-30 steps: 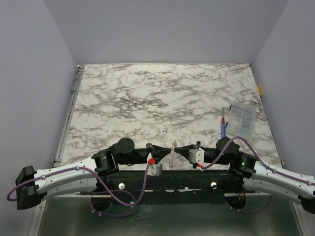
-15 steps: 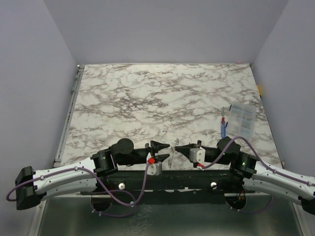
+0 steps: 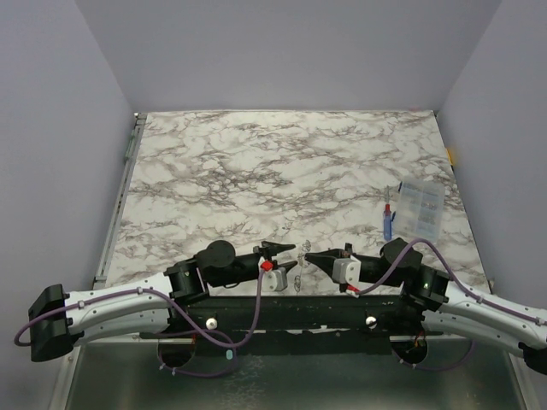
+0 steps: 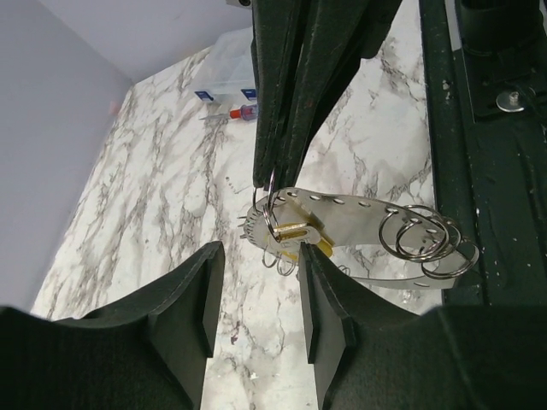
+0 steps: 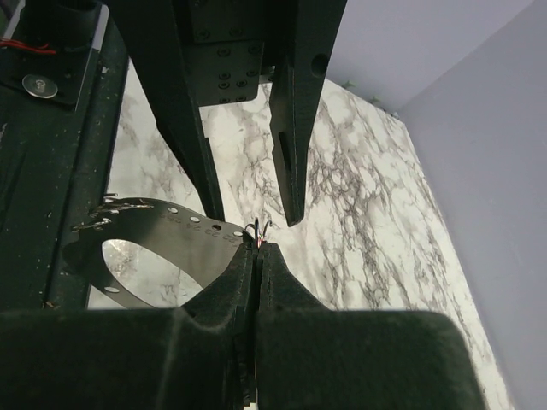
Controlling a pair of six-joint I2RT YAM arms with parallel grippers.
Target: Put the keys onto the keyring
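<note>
In the left wrist view my right gripper [image 4: 265,181] reaches in from above, shut on the keyring [image 4: 271,198], a thin wire loop. A silvery key and a brass one [image 4: 295,232] hang from that loop, well above the marble. My left gripper [image 4: 256,295] stands open right in front of them, its pads on either side of bare marble, touching nothing. In the right wrist view the right gripper [image 5: 257,248] is pinched tight, with a bit of wire [image 5: 261,228] poking out of its tip. In the top view both grippers meet near the front edge, left gripper [image 3: 291,258] and right gripper [image 3: 308,256].
A large grey perforated disc [image 4: 367,218] hangs in the air with the keys, with several spare wire rings [image 4: 423,239] on it. A clear box [image 3: 419,209] and a blue-and-red stick [image 3: 387,220] sit at the right. The black base rail [image 4: 479,171] runs along the near edge.
My left gripper has gone from shut to open and drawn back a little from the keys. The right gripper stays shut on the keyring in the same place.
</note>
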